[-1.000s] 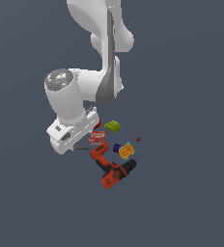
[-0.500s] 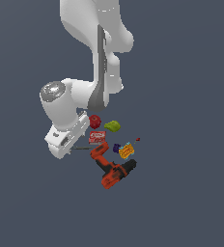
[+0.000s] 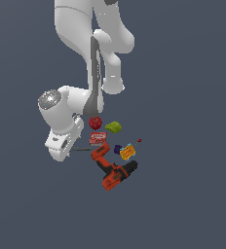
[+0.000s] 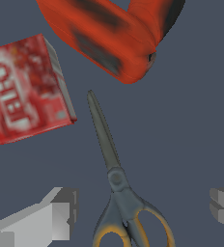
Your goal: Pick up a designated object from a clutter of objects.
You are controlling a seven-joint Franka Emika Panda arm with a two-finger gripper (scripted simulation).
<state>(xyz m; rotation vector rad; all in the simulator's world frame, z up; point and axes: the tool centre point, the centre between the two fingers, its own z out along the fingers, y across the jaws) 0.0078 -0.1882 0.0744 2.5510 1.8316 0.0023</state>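
- Grey-bladed scissors (image 4: 115, 178) lie flat between the two fingertips (image 4: 53, 219) of the claw (image 4: 135, 212), closer to the pale fingertip; its jaws stand wide apart and hold nothing.
- Step in hand, by judgement: the approach, with the grasp not yet made.
- Next move likely calls for lowering around the pivot and handles, then closing.
- Tan-yellow ring handles sit nearest the claw; thin closed blades point away toward the orange-black drill (image 4: 109, 34), beside the red box (image 4: 27, 89).
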